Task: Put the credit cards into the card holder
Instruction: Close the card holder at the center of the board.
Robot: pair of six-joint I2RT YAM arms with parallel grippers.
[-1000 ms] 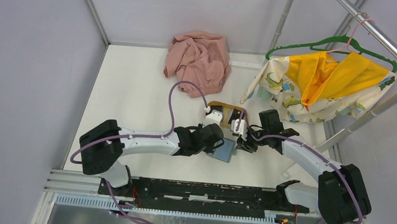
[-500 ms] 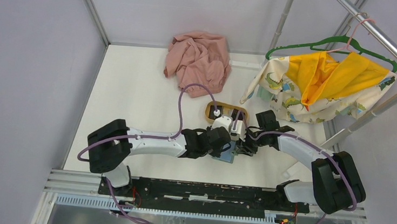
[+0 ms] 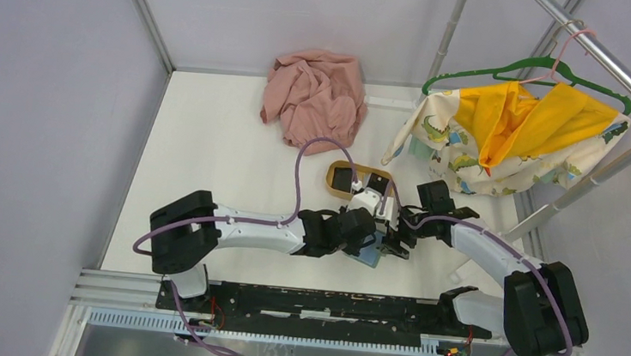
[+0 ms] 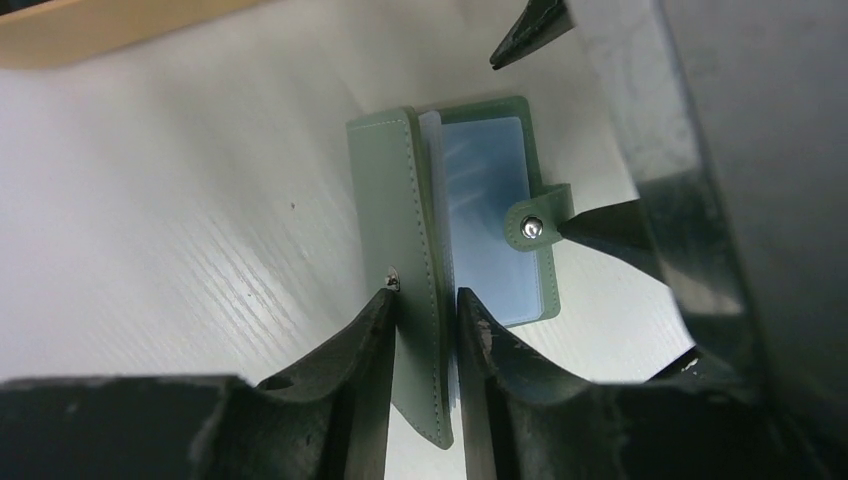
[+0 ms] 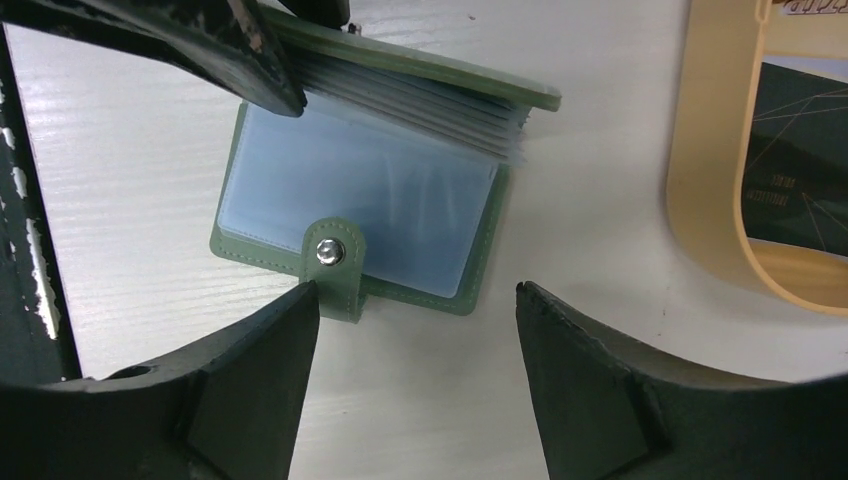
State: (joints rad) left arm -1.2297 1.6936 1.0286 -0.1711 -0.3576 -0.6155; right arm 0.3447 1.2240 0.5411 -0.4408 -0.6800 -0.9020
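Note:
The grey-green card holder [image 3: 367, 253] lies open on the white table, its blue-grey sleeves [image 5: 360, 190] facing up. My left gripper [image 4: 425, 300] is shut on its raised cover [image 4: 395, 200] and the fanned sleeves, holding that side up. My right gripper [image 5: 415, 290] is open just to the right of the holder, one fingertip beside the snap tab [image 5: 330, 255], nothing between its fingers. Black credit cards [image 3: 342, 179] lie in the oval tan tray [image 3: 362, 172] behind; one dark card [image 5: 800, 170] shows at the right edge of the right wrist view.
A crumpled pink cloth [image 3: 315, 96] lies at the back of the table. A yellow and patterned garment [image 3: 514, 135] hangs on a green hanger at the back right, beside a metal rail. Grey walls enclose the left and back.
My right gripper has opened wide. The left arm has reached further right and nearer, and the card holder has shifted that way with it.

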